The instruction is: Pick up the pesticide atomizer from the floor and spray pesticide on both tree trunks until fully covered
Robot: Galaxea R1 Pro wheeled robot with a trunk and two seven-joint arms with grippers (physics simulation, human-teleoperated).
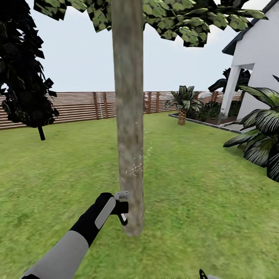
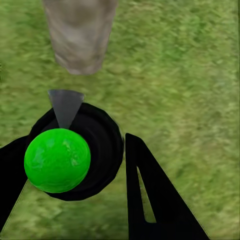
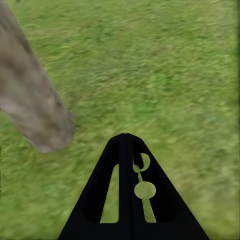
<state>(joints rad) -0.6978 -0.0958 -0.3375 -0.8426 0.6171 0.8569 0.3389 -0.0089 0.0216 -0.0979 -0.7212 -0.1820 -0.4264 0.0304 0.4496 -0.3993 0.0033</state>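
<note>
- Left gripper (image 1: 121, 211) pinches the pesticide atomizer (image 1: 122, 196), holding it a short way from the tree trunk (image 1: 128, 116), low near the base; grey nozzle faces the bark.
- Held that close likely so the spray lands on the trunk, not the grass.
- Left wrist view: atomizer (image 2: 75, 157) sits between the fingers (image 2: 155, 200), round black body with a bright green top, grey nozzle cone aimed at the trunk's foot (image 2: 80, 35).
- Pesticide (image 1: 136, 167) shows as white specks on the trunk's right edge, a little above the nozzle, thin trail drifting higher. Most bark looks bare, so coverage seems early; upper trunk needs a raised aim.
- Right gripper (image 3: 126, 142) has its fingers pressed together, nothing in them, pointing at the lawn (image 3: 165, 75) with the trunk base (image 3: 35, 110) off to one side; idle, out of the spray line.
- Around: wooden slat fence (image 1: 77, 104) at the back, small palm (image 1: 182, 104), white house (image 1: 259, 58), dark tree (image 1: 23, 77).
</note>
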